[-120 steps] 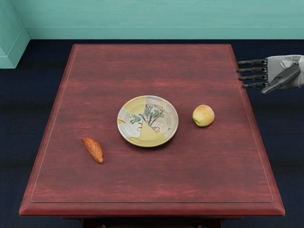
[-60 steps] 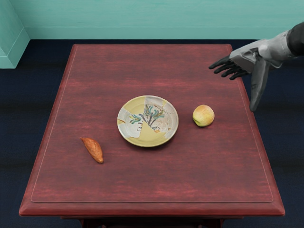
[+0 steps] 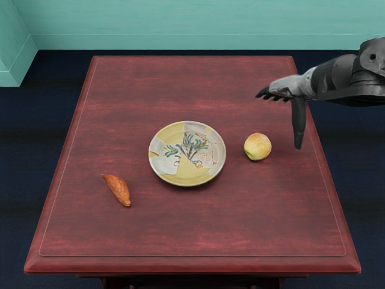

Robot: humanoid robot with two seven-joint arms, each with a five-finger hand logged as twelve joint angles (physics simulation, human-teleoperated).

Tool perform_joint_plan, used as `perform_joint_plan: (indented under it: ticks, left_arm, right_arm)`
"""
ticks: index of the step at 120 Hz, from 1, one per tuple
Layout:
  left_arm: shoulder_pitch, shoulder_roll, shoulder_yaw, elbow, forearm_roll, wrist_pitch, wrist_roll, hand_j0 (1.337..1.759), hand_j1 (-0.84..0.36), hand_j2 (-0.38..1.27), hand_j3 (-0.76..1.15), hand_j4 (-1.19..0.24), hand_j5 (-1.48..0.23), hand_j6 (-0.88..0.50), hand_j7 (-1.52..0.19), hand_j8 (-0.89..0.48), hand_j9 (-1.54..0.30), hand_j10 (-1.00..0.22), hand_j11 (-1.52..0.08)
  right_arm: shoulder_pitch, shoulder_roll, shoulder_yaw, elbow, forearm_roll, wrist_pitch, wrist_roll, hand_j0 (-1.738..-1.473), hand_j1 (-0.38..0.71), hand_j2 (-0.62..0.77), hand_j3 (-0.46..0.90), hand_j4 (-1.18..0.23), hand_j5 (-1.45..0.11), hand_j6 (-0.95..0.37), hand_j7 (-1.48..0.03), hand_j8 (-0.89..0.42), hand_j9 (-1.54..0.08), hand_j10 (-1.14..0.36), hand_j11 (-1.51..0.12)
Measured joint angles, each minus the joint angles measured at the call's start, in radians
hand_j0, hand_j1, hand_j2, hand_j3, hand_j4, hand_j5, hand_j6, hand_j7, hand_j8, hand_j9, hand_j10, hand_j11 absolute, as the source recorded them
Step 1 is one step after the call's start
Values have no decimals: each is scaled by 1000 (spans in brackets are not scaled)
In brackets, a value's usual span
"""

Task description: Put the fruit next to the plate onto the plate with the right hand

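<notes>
Fingers [image 3: 268,94] of the right hand [image 3: 293,89] are stretched out and released, holding nothing, with the thumb hanging down. On the counter [image 3: 240,229], a sweet potato [image 3: 117,189], or so it seems at this size, lies alone at the left. The plate [image 3: 180,173] carries no food. The apple [image 3: 257,146] rests near its right rim, not yet on it. Roundish, with no long axis to favour, the apple lies down-left of the fingers, nearer the viewer.

No readable text, labels or numbers anywhere; plate [image 3: 187,153] bears painted motif only.
</notes>
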Motion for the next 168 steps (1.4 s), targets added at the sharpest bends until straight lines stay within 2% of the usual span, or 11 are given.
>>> perform_joint_plan:
  ticks: [15,36,54,69,81,91,107,126,168]
  left_arm:
    - [0,0,0,-1,0,0,0,1658,338,2,0,-10,-12,-10,-12,-10,-12,-10,-12]
    - [0,0,0,-1,0,0,0,1658,338,2,0,-10,-12,-10,-12,-10,-12,-10,-12]
    - [0,0,0,-2,0,0,0,1658,338,2,0,-10,-12,-10,-12,-10,-12,-10,-12]
    - [0,0,-1,-2,0,0,0,1658,338,2,0,-10,-12,-10,-12,-10,-12,-10,-12]
    - [0,0,-1,-2,0,0,0,1658,338,2,0,-10,-12,-10,-12,-10,-12,-10,-12]
    - [0,0,0,-1,0,0,0,1658,338,2,0,-10,-12,-10,-12,-10,-12,-10,-12]
    - [0,0,0,-2,-1,0,0,1658,338,2,0,-10,-12,-10,-12,-10,-12,-10,-12]
    - [0,0,-1,-2,-1,0,0,1658,338,2,0,-10,-12,-10,-12,-10,-12,-10,-12]
    - [0,0,-1,-2,-1,0,0,1658,338,2,0,-10,-12,-10,-12,-10,-12,-9,-12]
  right_arm:
    - [-71,29,-4,22,-95,-118,0,-1658,-329,-3,0,-20,-23,-21,-23,-20,-23,-19,-23]
    - [-143,-18,-14,153,-155,-247,0,-1658,-340,-1,0,-11,-11,-13,-11,-12,-11,-11,-11]
    - [-211,-30,-18,197,-241,-357,0,-1658,-344,0,0,-8,-8,-10,-7,-9,-7,-8,-7]
    - [-328,-25,89,211,-253,-386,0,-1658,-347,1,0,-6,-4,-8,-4,-6,-4,-5,-4]
    - [-386,-20,157,217,-257,-394,0,-1658,-348,1,0,-5,-3,-6,-2,-5,-3,-4,-3]
    - [-405,-19,197,219,-258,-399,0,-1658,-340,0,0,-11,-11,-13,-11,-12,-11,-11,-11]
    - [-422,-17,222,221,-267,-402,0,-1658,-218,-21,0,-114,-144,-115,-144,-114,-144,-113,-144]
    - [-468,-15,228,216,-379,-429,0,-1658,-116,-37,0,-199,-255,-200,-254,-199,-255,-198,-255]
    - [-505,3,227,200,-482,-472,0,-1658,-41,-49,0,-262,-336,-263,-336,-262,-336,-261,-336]
